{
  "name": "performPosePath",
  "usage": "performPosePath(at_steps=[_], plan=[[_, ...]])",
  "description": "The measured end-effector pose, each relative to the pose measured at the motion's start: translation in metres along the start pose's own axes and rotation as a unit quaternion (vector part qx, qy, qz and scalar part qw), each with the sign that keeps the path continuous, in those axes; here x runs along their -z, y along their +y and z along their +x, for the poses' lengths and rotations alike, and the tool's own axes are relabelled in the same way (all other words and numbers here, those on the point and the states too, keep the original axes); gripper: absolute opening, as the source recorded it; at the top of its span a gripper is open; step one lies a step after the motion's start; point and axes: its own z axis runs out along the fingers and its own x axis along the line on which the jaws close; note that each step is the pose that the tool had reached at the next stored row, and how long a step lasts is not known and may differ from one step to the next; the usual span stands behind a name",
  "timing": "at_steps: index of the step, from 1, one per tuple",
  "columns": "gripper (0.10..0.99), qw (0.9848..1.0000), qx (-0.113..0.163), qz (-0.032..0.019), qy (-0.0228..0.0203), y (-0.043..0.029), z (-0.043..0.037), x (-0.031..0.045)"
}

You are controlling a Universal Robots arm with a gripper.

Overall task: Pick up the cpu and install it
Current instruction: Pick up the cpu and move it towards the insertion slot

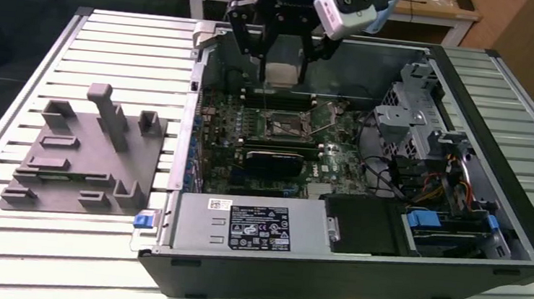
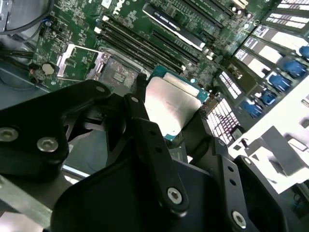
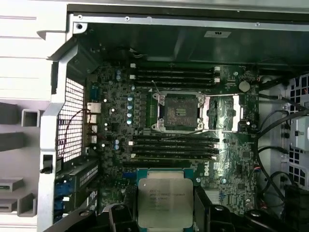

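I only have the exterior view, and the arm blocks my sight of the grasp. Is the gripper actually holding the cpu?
Observer: Yes. In both wrist views the gripper is shut on the cpu, with a finger on each of two opposite edges.
Operator: Is the socket ready for it?
Observer: In the first wrist view the socket lies open with no chip in it.
Operator: Is the cpu touching anything below?
Observer: It seems not. In the second wrist view it hangs above the motherboard, apart from the socket.
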Motion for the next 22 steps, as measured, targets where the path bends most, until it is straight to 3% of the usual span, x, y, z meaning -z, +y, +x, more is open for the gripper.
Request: performPosePath(at_steps=[12,22], plan=[[0.545,1.0,0.001,0.0,0.0,0.0121,-0.0025,-0.0225],[0.545,1.0,0.001,0.0,0.0002,0.0219,-0.012,-0.0413]])
